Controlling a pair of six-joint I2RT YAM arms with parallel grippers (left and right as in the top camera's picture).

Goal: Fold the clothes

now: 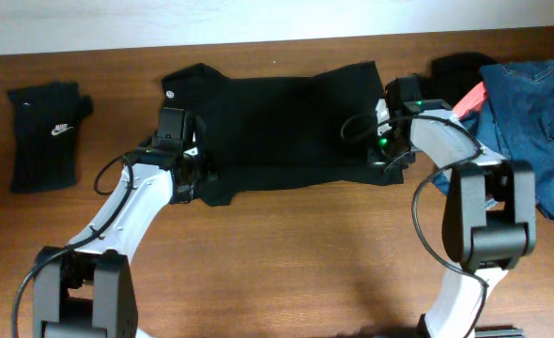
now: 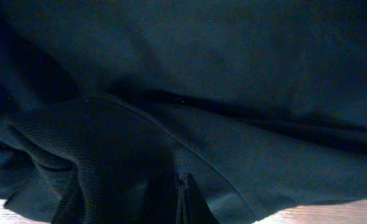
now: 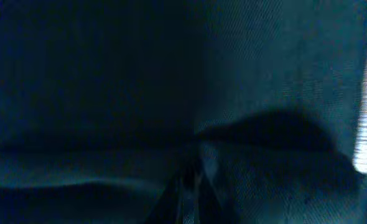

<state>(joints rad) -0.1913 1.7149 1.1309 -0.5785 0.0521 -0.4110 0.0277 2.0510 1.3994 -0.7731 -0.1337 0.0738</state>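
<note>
A black garment lies spread across the middle of the wooden table. My left gripper is at its left edge, and its wrist view shows the jaws closed on a fold of black cloth. My right gripper is at the garment's right edge, and its jaws are closed on dark cloth that fills that view.
A folded black Nike item lies at the far left. A blue denim piece lies at the right, with a black garment and something red beside it. Bare table spans the front.
</note>
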